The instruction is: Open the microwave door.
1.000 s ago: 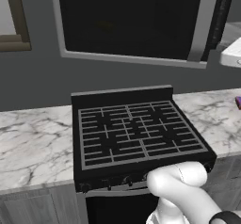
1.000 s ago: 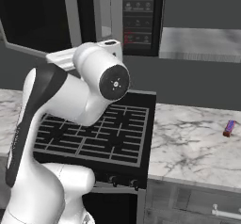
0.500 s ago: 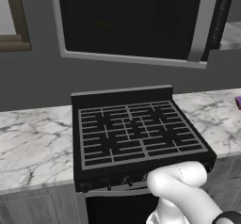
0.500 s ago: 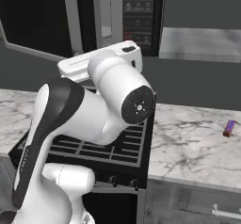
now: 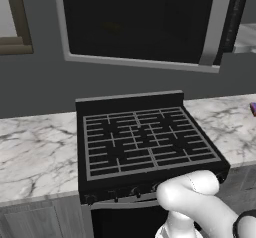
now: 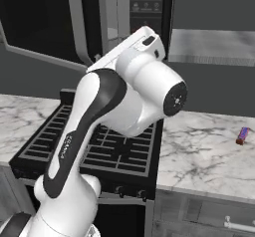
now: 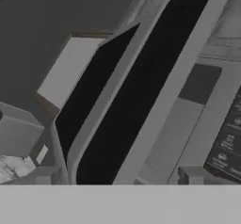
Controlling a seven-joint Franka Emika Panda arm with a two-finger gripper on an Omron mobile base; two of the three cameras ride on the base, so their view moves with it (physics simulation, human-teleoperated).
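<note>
A: Status on the task?

B: Looks partly done, my read. Microwave door (image 5: 142, 19) is above the stove (image 5: 145, 142), dark glass in a grey frame w/ a vertical bar handle (image 5: 216, 24) on its right edge. In the right base view the door (image 6: 45, 19) seems swung out a bit from the body, and the handle (image 6: 75, 17) sits left of the keypad panel (image 6: 147, 4) w/ a gap btwn them. Hand view agrees: door (image 7: 136, 91) runs diagonal, angled away from the keypad (image 7: 228, 140), w/ what looks like the light inside of the oven btwn them.

A: So what's left?

B: Prob most of the swing. Door's only ajar, not wide. Can't say exactly how far open from these angles.

A: Gripper?

B: Fingertips (image 7: 44, 175) show as two grey stubs low in the hand view, set well apart, so I'd call it wide. Nothing btwn them. The handle bar (image 7: 174, 79) runs up btwn the two tips in the view but looks further off. Contact: can't tell.

A: Anything else around?

B: Marble counter (image 6: 209, 156) either side of the stove, small purple thing (image 6: 242, 135) on the right part. Not relevant.
</note>
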